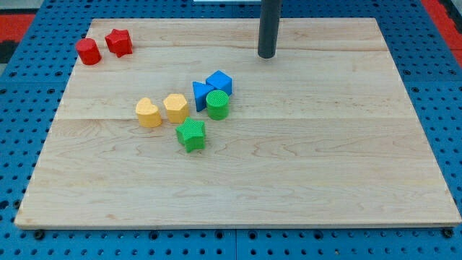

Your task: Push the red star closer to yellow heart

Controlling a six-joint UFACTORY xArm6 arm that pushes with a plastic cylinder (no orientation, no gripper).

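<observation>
The red star (118, 42) sits near the board's top left corner, touching or nearly touching a red cylinder (88, 51) to its left. The yellow heart (148, 113) lies left of the board's middle, beside a yellow hexagon-like block (175, 107). My tip (267, 55) stands near the top edge, right of centre, far to the right of the red star and apart from every block.
Two blue blocks (219, 81) (201, 94), a green cylinder (217, 105) and a green star-like block (191, 135) cluster right of the yellow blocks. The wooden board (325, 159) rests on a blue perforated surface.
</observation>
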